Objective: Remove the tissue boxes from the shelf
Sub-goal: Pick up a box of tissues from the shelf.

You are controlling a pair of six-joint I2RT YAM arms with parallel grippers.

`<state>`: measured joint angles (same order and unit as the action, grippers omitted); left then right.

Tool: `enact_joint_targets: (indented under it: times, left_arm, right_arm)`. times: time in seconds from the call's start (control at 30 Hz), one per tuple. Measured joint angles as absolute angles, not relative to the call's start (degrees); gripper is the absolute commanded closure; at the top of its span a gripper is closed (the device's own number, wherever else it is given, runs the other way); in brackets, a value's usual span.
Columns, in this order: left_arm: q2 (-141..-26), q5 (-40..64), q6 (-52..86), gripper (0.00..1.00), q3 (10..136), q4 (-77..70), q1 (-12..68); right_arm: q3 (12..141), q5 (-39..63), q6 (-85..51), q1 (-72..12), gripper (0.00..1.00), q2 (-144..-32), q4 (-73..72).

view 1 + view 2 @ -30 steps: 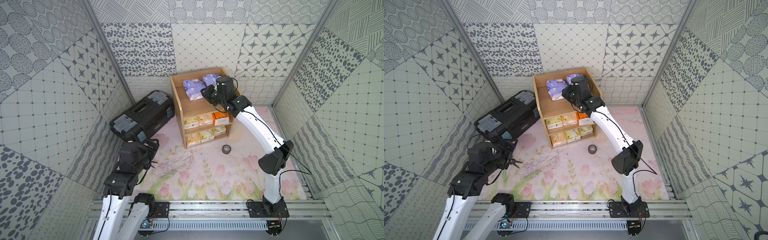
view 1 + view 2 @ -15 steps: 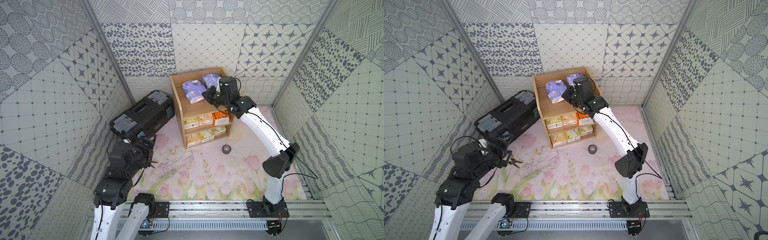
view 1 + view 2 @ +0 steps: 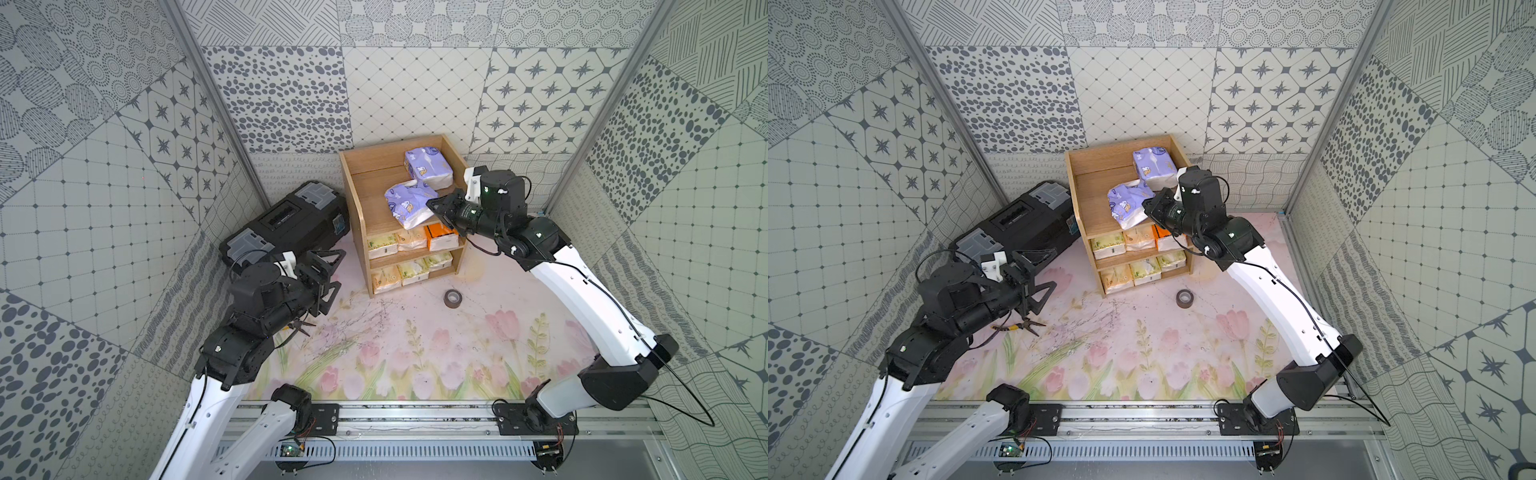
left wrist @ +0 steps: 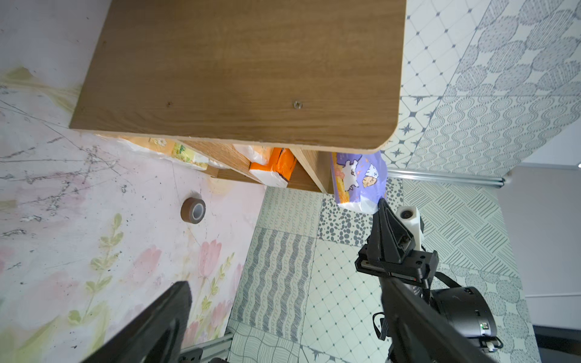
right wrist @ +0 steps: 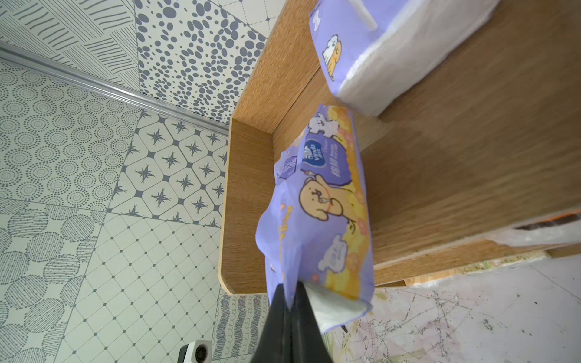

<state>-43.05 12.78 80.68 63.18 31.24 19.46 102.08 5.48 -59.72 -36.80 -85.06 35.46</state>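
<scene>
In both top views my right claw [image 3: 432, 203] has clamped shut on the wrapper of the nearer lavender pack [image 3: 409, 203]. A second ago that pack lay further back beside the second lavender pack [image 3: 428, 168]; now it juts, tilted, over the front lip of the top tier of the shelf [image 3: 348, 187]. My left claw [image 3: 330, 272] has shifted too and hangs wide open and empty above the surface [image 3: 415, 345]. The left wrist view shows the nearer lavender pack [image 4: 358, 176] sticking out past the top board, with my right claw [image 4: 382, 204] at its corner. In the right wrist view my fingers [image 5: 276, 314] pinch only loose film at the pack's end. I judge the first pack nearly off, though so thin a grip could slip; the rest are still shelved.
</scene>
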Motion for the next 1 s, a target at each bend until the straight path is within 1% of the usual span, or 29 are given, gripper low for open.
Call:
enact_joint_targets:
  times: [0.2,0.33,0.47,0.6,0.73,1.0]
  left_arm:
    - [-47.8,11.6,81.0,0.01,62.1,22.7,27.9]
    - [-52.7,11.3,80.9,0.00,62.1,16.2,32.6]
    - [-56.5,9.9,80.7,0.01,62.0,10.3,35.9]
    - [-59.8,7.9,80.7,0.04,61.5,4.3,37.3]
    - [-63.0,5.5,81.0,0.14,61.5,0.2,37.7]
    - [-68.1,2.2,82.6,0.39,62.2,-5.1,38.3]
  right_arm:
    - [95.9,4.4,-60.3,-38.1,1.00,-79.7,36.5]
    - [94.0,4.2,-61.0,-38.4,1.00,-77.5,36.8]
    - [93.2,4.0,-61.6,-39.0,1.00,-76.6,36.8]
    - [92.4,3.9,-62.7,-39.9,1.00,-76.4,36.7]
    - [90.6,3.8,-64.6,-40.2,1.00,-75.8,35.7]
    - [88.5,3.7,-68.8,-40.5,1.00,-75.2,33.3]
